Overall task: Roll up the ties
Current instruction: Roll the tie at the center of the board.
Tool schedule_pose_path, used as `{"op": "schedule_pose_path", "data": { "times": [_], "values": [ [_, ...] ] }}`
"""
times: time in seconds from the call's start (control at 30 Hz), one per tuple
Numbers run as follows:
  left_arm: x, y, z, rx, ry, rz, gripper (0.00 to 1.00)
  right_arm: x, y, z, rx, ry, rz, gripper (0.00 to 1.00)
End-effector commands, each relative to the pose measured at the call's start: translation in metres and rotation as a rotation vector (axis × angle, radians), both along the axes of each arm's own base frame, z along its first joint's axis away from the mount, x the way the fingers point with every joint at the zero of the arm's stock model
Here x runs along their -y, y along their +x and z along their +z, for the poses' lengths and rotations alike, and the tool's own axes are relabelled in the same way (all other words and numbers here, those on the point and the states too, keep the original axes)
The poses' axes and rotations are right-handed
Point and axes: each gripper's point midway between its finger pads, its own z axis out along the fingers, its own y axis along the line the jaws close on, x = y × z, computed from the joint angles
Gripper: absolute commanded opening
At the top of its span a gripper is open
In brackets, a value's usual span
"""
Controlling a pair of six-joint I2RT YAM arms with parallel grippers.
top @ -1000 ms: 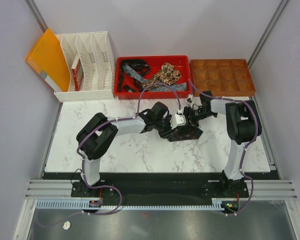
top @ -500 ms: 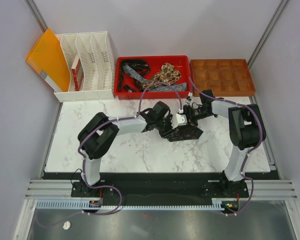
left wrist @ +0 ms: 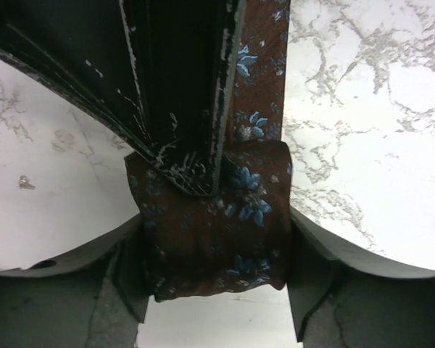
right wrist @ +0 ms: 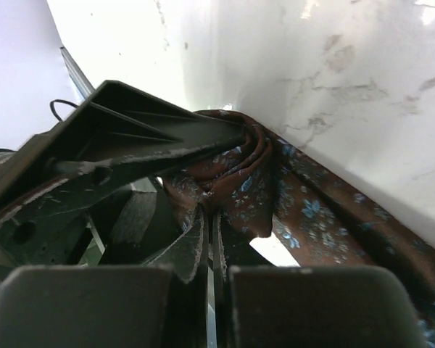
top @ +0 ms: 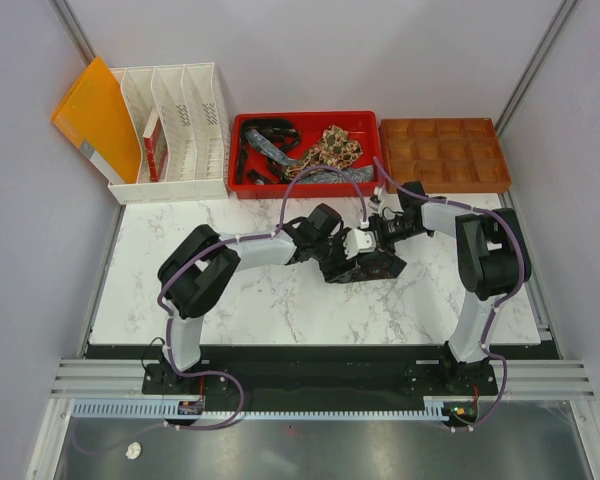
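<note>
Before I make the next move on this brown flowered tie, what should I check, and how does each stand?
1. Tie rolled up, with the roll between the jaws of the left gripper: ok.
2. Left jaws actually pressing the roll: cannot tell.
3. Jaws of the right gripper shut at the roll: ok.
4. Fabric nipped between the right jaws: cannot tell.
5. Loose tail lying flat on the table: ok.
6. Both grippers over the table, outside the red bin: ok.

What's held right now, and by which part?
Right gripper is shut on the brown floral tie, apparently pinching a fold of its rolled end. Left gripper straddles the roll; grip unclear.
</note>
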Motion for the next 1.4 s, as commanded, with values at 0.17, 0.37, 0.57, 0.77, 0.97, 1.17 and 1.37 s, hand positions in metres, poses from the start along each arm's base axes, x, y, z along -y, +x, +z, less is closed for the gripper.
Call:
{"op": "schedule_pose_path", "data": {
  "times": [0.17, 0.37, 0.57, 0.77, 0.97, 1.17, 1.37],
  "values": [
    [-0.001, -0.004, 0.020, -0.014, -0.035, 0.023, 0.88, 0.042, -0.006, -0.054, -0.031, -0.194, 0.004, 0.00],
    [0.007, 0.001, 0.030, 0.004, -0.066, 0.029, 0.93, 0.054, -0.007, -0.065, -0.024, -0.244, 0.016, 0.00],
    [0.014, 0.004, 0.033, 0.008, -0.095, 0.018, 0.96, 0.061, -0.006, -0.073, -0.014, -0.295, 0.024, 0.00],
    [0.023, -0.004, 0.037, 0.006, -0.164, -0.036, 0.97, 0.054, -0.001, -0.072, 0.028, -0.307, 0.060, 0.00],
    [0.032, -0.003, 0.042, 0.060, -0.226, -0.091, 0.97, 0.043, 0.003, -0.076, 0.039, -0.309, 0.090, 0.00],
    [0.027, -0.007, 0.020, 0.021, -0.154, -0.108, 0.57, 0.030, 0.018, -0.074, 0.081, -0.295, 0.103, 0.00],
    [0.001, -0.018, -0.012, -0.019, 0.013, -0.042, 0.45, 0.013, 0.035, -0.054, 0.101, -0.219, 0.058, 0.07]
  ]
}}
